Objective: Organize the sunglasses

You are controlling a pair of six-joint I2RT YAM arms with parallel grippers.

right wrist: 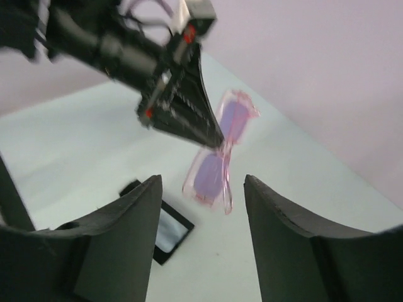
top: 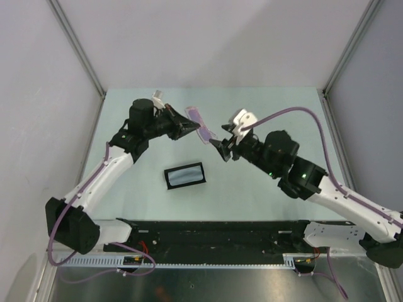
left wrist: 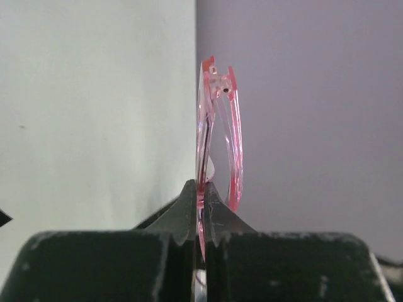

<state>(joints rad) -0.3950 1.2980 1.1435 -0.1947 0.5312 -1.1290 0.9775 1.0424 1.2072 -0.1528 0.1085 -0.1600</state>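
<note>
Two jaws of my left gripper are pressed together on the sunglasses, pinching the thin frame at the bridge between the lenses. On the left wrist camera I see the pair edge-on, standing upright out of the fingertips. The frame is pale, translucent pink, with a small hinge at the top. One slim temple arm appears folded close along the front.

On the right wrist camera the two lenses show purple inside that pink-white rim, one above the pinch and one below. The pair hangs clear of the pale green table, over its far middle, between my two arms. From above it runs on a slant, far-left to near-right.

My right gripper points at the near-right end of the sunglasses and sits near it. Its jaws are spread and nothing is between them. Its dark fingers frame the glasses, which lie beyond the tips. I cannot tell whether a fingertip touches the frame.

Nearer to me, a black oblong case lies flat on the table, a pale panel showing in its middle, well apart from both grippers.
</note>
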